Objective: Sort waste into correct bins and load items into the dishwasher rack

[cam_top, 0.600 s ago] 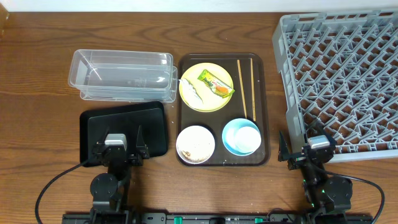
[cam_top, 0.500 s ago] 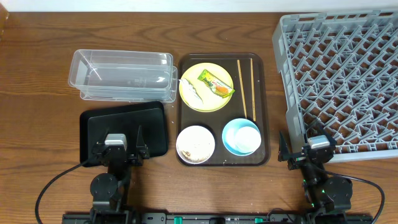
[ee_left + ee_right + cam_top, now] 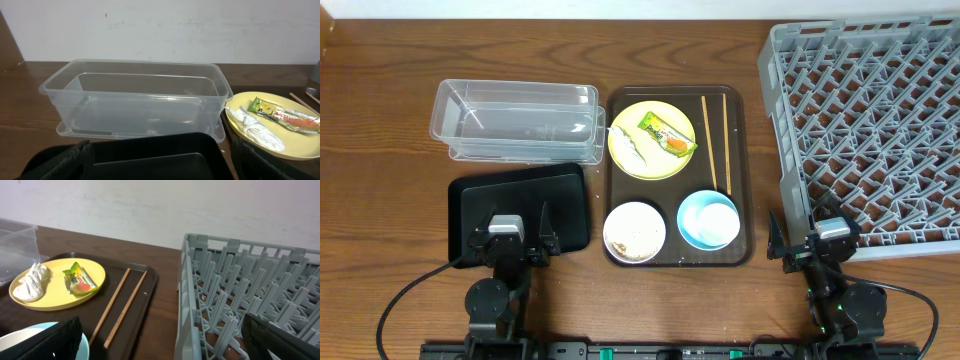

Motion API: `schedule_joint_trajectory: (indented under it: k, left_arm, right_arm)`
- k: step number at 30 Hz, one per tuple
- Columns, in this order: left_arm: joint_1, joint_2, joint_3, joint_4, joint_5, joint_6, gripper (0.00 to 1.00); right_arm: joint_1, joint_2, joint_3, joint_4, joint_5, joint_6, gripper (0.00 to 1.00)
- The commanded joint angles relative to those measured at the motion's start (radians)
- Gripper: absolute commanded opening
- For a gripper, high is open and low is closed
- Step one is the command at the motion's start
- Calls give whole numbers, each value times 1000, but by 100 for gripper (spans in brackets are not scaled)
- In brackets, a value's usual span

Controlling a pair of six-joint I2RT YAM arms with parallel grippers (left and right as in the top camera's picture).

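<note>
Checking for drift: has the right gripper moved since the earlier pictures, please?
No, the right gripper sits unchanged beside the dishwasher rack's near-left corner.

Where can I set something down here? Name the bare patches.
Bare table: the strip between the brown tray and the rack, and the corner left of the clear tub. The black tray is bare too. Crowded: inside the brown tray, plate, chopsticks, white bowl and blue bowl fill it.

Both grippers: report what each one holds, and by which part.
Nothing is held. The left gripper is open above the black tray, the right gripper open by the dishwasher rack; nothing lies between either pair of fingers.
</note>
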Motion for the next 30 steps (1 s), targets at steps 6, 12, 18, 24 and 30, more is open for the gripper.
schedule_joint_trajectory:
  k: [6,12,18,24,30]
  left_arm:
    - [5,-6,-30,-17,-5,10,90]
    - [5,-6,-30,-17,-5,10,89]
    - [5,-6,-30,-16,-5,10,89]
    - [5,-6,-30,-14,-4,10,90]
    - [4,-3,-29,2,153,-49,90]
  right_arm:
    - [-7,-10,-5,0,-5,5,99]
    - [-7,-10,-5,0,-5,5,99]
    - [-7,-10,-5,0,-5,5,99]
    - [-7,-10,-5,18,-6,6,99]
    - [-7,-10,-5,7,-55,76,99]
